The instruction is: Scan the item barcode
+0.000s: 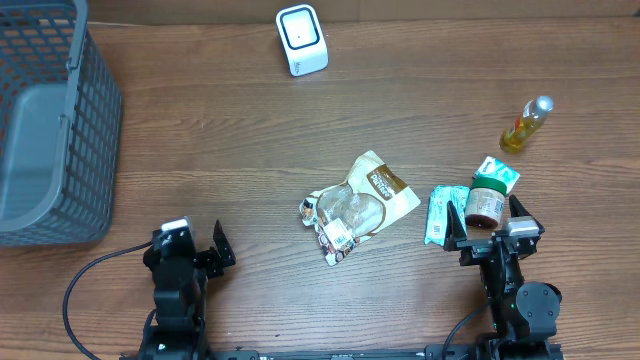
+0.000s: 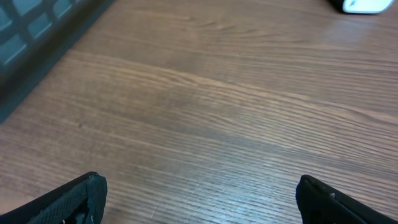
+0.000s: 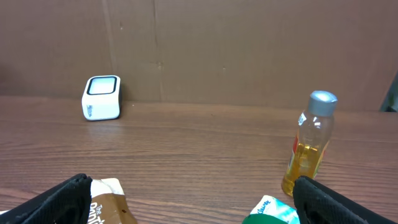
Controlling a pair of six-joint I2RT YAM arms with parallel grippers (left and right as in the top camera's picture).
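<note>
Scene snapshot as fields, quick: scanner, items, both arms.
scanner: white, far edge, centre
basket: grey, far left
centre: snack bag
right: jar, green packet, bottle
left gripper: jaws open, empty, over bare wood
right gripper: jaws open, empty, above the jar

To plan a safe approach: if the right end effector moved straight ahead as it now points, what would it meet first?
Most likely the far wall, passing above the small jar; depth from overhead is uncertain.
</note>
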